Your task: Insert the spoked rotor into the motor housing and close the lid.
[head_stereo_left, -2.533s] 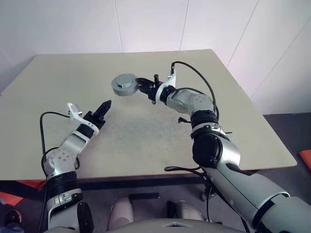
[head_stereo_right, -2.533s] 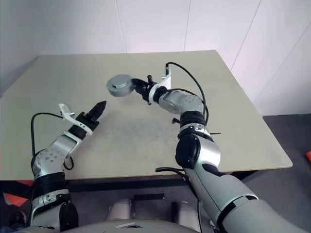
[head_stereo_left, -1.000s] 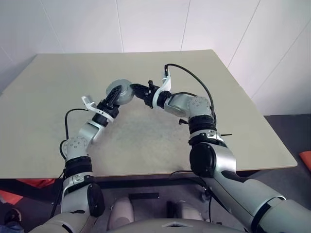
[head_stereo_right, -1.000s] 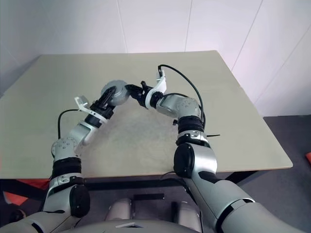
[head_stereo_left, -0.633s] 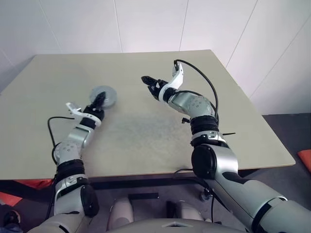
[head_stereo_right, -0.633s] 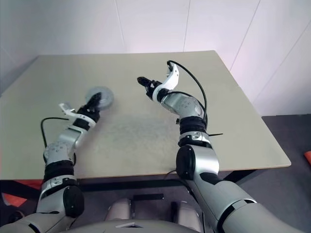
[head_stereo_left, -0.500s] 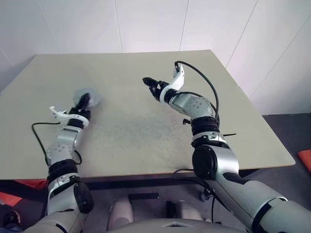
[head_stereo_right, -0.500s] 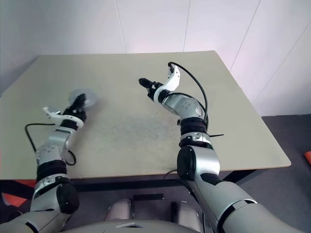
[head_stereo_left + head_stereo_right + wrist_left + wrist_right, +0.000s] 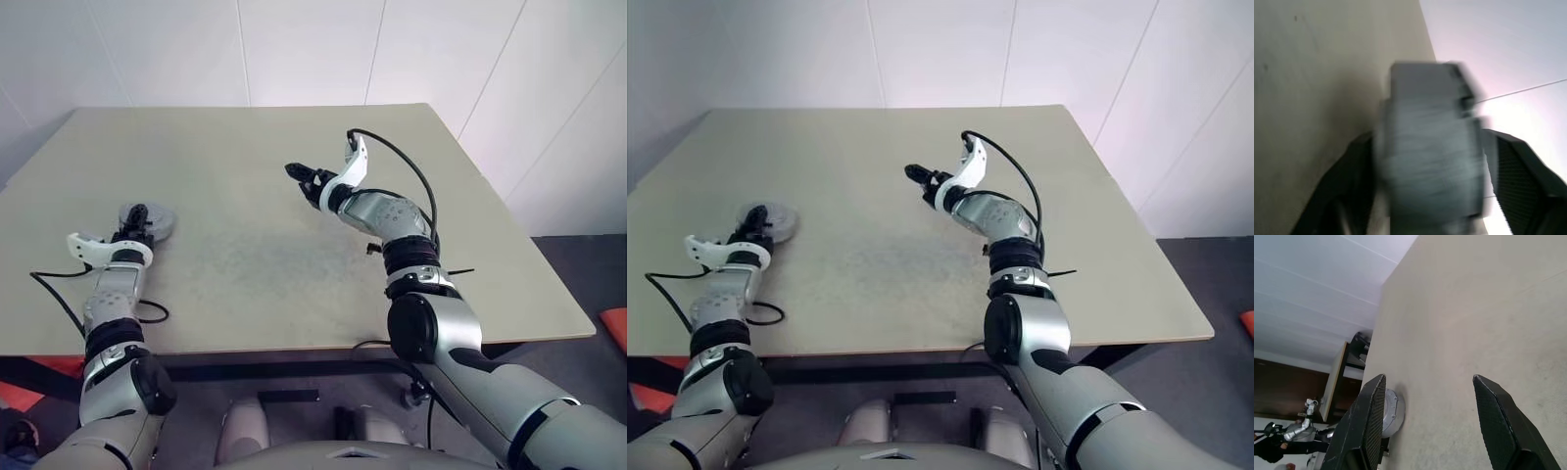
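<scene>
in your left eye view the motor housing (image 9: 147, 221) sits on the table (image 9: 255, 245) near its left edge, with the left gripper (image 9: 136, 215) at it. the right gripper (image 9: 298, 174) hangs over mid-table, empty.
left wrist view: the grey housing lies between spread black fingers (image 9: 1520, 176), blurred, so you can't tell if they touch.
right wrist view: fingers (image 9: 1498, 416) spread wide, nothing between them.
</scene>
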Robot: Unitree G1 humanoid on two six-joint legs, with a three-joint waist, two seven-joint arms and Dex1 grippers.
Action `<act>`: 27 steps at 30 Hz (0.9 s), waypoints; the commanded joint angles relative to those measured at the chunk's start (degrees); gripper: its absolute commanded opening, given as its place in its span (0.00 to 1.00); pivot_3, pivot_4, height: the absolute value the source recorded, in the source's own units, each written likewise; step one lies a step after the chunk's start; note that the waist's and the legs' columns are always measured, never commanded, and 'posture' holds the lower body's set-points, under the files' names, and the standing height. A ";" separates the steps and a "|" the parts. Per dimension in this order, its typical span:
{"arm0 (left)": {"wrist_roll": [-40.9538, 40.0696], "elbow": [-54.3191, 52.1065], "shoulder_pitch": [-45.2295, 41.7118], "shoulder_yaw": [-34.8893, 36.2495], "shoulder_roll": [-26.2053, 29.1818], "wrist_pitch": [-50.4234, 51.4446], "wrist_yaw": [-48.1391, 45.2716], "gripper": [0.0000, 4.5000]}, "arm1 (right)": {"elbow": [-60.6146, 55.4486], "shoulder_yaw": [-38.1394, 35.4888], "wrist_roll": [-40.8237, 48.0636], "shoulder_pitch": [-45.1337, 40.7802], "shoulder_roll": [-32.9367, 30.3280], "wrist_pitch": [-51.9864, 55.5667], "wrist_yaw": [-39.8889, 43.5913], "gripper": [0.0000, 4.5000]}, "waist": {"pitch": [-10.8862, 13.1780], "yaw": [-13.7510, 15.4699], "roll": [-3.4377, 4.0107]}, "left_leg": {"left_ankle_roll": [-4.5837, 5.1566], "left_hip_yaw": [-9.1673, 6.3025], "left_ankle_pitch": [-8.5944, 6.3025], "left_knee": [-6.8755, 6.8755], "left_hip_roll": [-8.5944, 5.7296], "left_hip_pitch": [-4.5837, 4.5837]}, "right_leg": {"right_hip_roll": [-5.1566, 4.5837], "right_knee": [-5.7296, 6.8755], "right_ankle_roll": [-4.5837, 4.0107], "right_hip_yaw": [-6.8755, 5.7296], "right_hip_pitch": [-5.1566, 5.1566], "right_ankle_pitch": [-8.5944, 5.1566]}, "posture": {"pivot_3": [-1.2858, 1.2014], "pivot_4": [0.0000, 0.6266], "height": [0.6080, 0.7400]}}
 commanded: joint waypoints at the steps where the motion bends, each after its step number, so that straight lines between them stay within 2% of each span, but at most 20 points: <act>1: 1.24 0.67 -2.32 1.42 3.21 -3.16 0.60 0.99 | -0.49 -0.02 0.29 -1.42 -0.31 -0.69 0.14 0.71 | 0.00 -0.06 0.00 | -0.01 0.00 0.00 0.00 0.00 0.00 | 0.00 0.01 0.00 0.00 0.00 0.00 | 0.52 0.00 1.00; 9: 3.69 4.05 -3.26 2.64 7.82 -6.36 0.67 0.99 | 1.33 0.33 -0.17 -1.71 -0.47 -0.48 0.70 0.71 | 0.00 -0.05 0.00 | -0.02 -0.02 0.01 0.02 0.01 0.02 | -0.01 0.08 -0.06 0.00 0.00 -0.04 | 0.52 0.00 1.00; 13: 6.95 1.56 -2.89 -0.40 8.15 -7.24 -1.20 0.99 | -0.80 3.87 -3.14 -0.82 -0.70 -2.92 3.39 0.71 | 0.00 0.08 0.00 | -0.03 -0.03 0.02 0.05 0.01 0.03 | -0.03 0.13 -0.16 0.00 0.01 -0.10 | 0.52 0.00 1.00; 17: 12.47 -7.91 -0.32 -9.43 5.87 -6.39 -7.80 0.99 | -8.50 13.59 -11.74 3.52 -2.26 -13.35 11.50 0.71 | -0.01 0.67 -0.02 | -0.05 -0.06 0.03 0.08 0.01 0.01 | -0.08 0.15 -0.17 -0.02 0.02 -0.10 | 0.52 0.00 1.00; 21: 17.09 -20.77 3.91 -20.52 4.43 -3.30 -14.48 0.99 | -13.36 21.36 -17.43 7.51 -7.93 -18.49 21.51 0.71 | -0.01 1.50 -0.03 | -0.03 -0.05 0.02 0.09 -0.04 0.02 | -0.18 0.12 -0.17 -0.03 0.10 -0.10 | 0.52 0.00 1.00; 27: 28.16 -28.00 6.41 -34.69 5.12 -3.44 -19.78 0.99 | -8.60 26.32 -26.62 8.69 -16.90 -26.70 25.84 0.71 | 0.00 1.36 0.01 | -0.08 -0.05 0.06 0.16 -0.02 0.12 | -0.17 0.25 -0.19 -0.04 0.12 -0.11 | 0.52 0.00 1.00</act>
